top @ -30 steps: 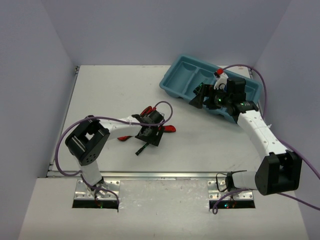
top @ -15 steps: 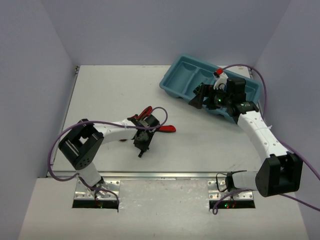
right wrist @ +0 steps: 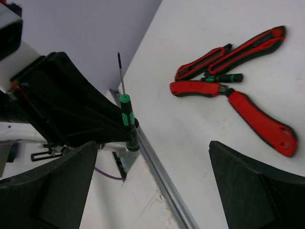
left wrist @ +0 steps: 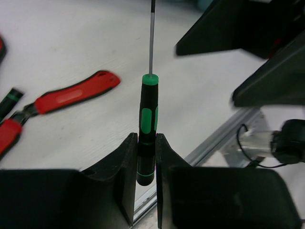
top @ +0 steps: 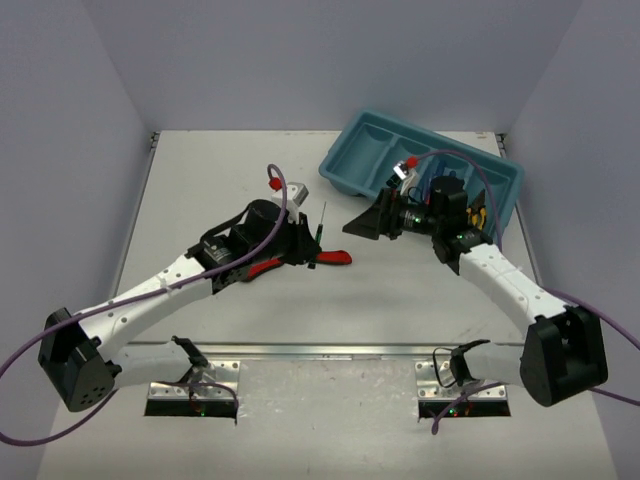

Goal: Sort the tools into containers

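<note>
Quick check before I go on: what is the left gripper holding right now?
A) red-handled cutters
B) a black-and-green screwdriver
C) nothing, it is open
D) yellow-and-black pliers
B: in the left wrist view the left gripper is shut on the handle of the black-and-green screwdriver, shaft pointing away from the camera, while the red-handled cutters lie loose on the table.

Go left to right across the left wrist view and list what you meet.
Red-handled cutters → black-and-green screwdriver, held in the left gripper → right gripper, open.
</note>
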